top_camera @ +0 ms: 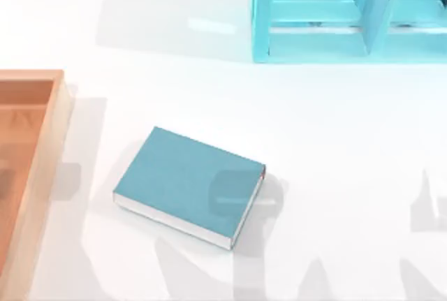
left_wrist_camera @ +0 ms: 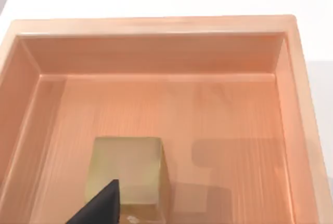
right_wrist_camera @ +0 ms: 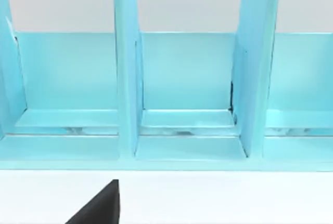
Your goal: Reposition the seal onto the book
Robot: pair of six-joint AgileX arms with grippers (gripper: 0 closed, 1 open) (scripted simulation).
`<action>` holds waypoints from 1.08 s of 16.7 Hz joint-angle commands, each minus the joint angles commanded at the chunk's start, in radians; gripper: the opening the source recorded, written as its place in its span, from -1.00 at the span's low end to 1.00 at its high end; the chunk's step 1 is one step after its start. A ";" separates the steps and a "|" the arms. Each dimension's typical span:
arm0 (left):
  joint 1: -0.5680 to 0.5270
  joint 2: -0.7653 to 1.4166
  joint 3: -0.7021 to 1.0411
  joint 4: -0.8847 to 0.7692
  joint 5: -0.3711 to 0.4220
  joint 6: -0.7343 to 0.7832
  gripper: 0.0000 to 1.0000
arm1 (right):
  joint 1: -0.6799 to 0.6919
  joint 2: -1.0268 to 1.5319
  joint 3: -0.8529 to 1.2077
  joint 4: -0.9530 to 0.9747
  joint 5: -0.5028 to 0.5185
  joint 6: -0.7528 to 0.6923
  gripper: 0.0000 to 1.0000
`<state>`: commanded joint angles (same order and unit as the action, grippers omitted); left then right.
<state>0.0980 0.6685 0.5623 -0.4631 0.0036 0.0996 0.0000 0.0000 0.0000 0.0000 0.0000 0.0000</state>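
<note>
The seal (left_wrist_camera: 127, 174) is a small tan block standing on the floor of a wooden tray (left_wrist_camera: 156, 52), seen in the left wrist view. A black part of my left gripper (left_wrist_camera: 99, 206) shows close over the seal's near side. The book (top_camera: 188, 184), teal-blue with white page edges and a tiny red corner, lies flat near the middle of the table in the top view, to the right of the tray (top_camera: 52, 140). In the right wrist view a black part of my right gripper (right_wrist_camera: 99, 206) hangs over the white table, facing the shelf.
A light cyan shelf unit (top_camera: 314, 28) with upright dividers stands at the back right of the table; the right wrist view faces its compartments (right_wrist_camera: 182, 78). The wooden tray's walls rise around the seal. White table surrounds the book.
</note>
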 joint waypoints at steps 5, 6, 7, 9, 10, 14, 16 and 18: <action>0.066 0.470 0.387 -0.319 0.001 0.074 1.00 | 0.000 0.000 0.000 0.000 0.000 0.000 1.00; 0.079 0.557 0.462 -0.379 0.001 0.089 1.00 | 0.000 0.000 0.000 0.000 0.000 0.000 1.00; 0.091 0.643 0.535 -0.438 0.002 0.103 1.00 | 0.000 0.000 0.000 0.000 0.000 0.000 1.00; 0.113 0.802 0.668 -0.545 0.002 0.128 1.00 | 0.000 0.000 0.000 0.000 0.000 0.000 1.00; 0.124 0.873 0.728 -0.594 0.002 0.140 1.00 | 0.000 0.000 0.000 0.000 0.000 0.000 1.00; 0.156 1.097 0.920 -0.745 0.002 0.177 1.00 | 0.000 0.000 0.000 0.000 0.000 0.000 1.00; 0.166 1.162 0.978 -0.790 0.002 0.188 1.00 | 0.000 0.000 0.000 0.000 0.000 0.000 1.00; 0.171 1.189 1.003 -0.810 0.002 0.192 1.00 | 0.000 0.000 0.000 0.000 0.000 0.000 1.00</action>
<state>0.2685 1.8573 1.5654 -1.2727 0.0056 0.2919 0.0000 0.0000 0.0000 0.0000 0.0000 0.0000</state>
